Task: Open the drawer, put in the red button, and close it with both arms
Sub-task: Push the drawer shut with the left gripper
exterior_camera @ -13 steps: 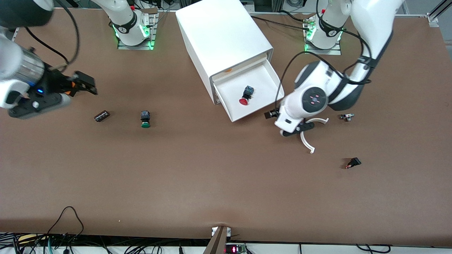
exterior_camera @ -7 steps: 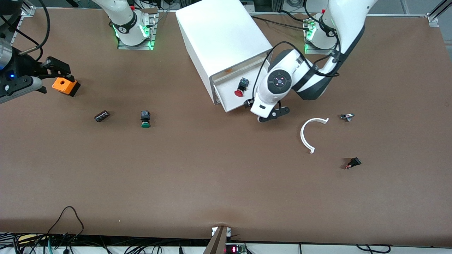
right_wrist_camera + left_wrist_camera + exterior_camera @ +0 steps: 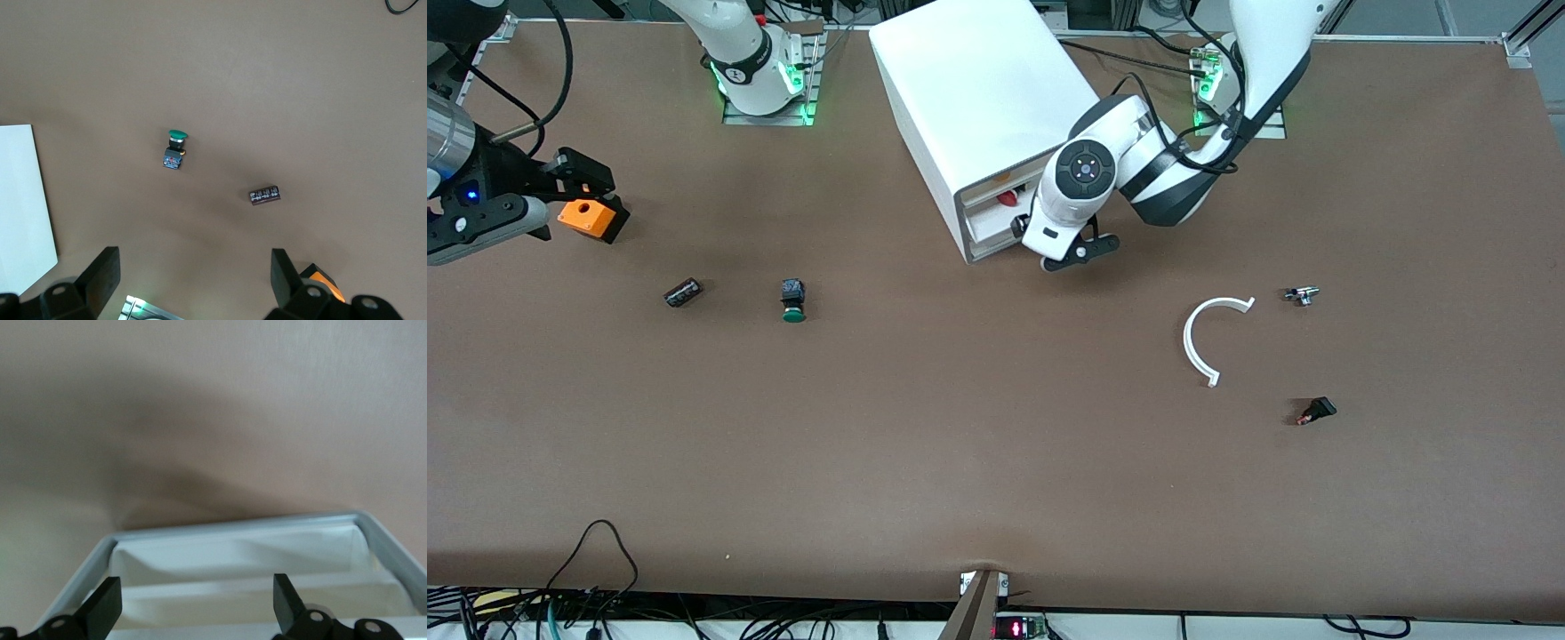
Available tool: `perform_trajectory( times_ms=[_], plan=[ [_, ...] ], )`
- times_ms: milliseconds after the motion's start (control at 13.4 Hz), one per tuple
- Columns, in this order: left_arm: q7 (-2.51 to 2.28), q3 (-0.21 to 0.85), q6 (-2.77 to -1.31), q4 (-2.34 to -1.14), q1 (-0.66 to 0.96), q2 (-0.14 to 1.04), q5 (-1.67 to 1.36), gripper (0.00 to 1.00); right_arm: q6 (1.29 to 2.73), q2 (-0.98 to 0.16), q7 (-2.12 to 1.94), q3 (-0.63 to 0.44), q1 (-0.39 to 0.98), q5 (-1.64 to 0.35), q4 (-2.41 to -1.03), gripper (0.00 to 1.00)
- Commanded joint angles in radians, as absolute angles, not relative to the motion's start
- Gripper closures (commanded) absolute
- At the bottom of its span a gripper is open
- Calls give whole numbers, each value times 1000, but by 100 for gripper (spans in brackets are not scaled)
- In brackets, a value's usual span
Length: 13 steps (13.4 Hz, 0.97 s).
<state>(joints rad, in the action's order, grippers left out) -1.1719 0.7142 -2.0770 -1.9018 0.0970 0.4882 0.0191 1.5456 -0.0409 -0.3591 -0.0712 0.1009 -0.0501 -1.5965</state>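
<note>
The left gripper [image 3: 1069, 251], jaws spread wide, sits against the front of the nearly shut shallow white drawer [image 3: 989, 224] of the boxy white cabinet [image 3: 983, 98], blocking access there. On the brown table [image 3: 960, 444], a green-capped button [image 3: 792, 300], dark cylinder [image 3: 683, 292] and curved white plastic strip [image 3: 1204, 338] lie scattered, well apart.

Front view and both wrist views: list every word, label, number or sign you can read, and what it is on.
No text can be read.
Dark cylinder: pale print on its side, too small to read.
Red display at the table's edge nearest the front camera: glowing marks, too blurred to read.
Cabinet: a small orange mark, no lettering visible.
</note>
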Motion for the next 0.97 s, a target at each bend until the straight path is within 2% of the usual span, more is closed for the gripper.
perform_trajectory(
  times_ms=[0,522,896],
  plan=[
    [-1167,738,-2083,-1925,94,489,-43,0,1551,-25,-348,-54,84,-35,-1598,0],
    [-1085,720,-2080,-1910,75,523,-117,0,1551,-40,-351,-58,80,-40,-1569,0],
    [-1013,689,-2026,-1816,-18,519,147,0,1548,-48,-348,-58,81,-35,-1569,0]
  ],
)
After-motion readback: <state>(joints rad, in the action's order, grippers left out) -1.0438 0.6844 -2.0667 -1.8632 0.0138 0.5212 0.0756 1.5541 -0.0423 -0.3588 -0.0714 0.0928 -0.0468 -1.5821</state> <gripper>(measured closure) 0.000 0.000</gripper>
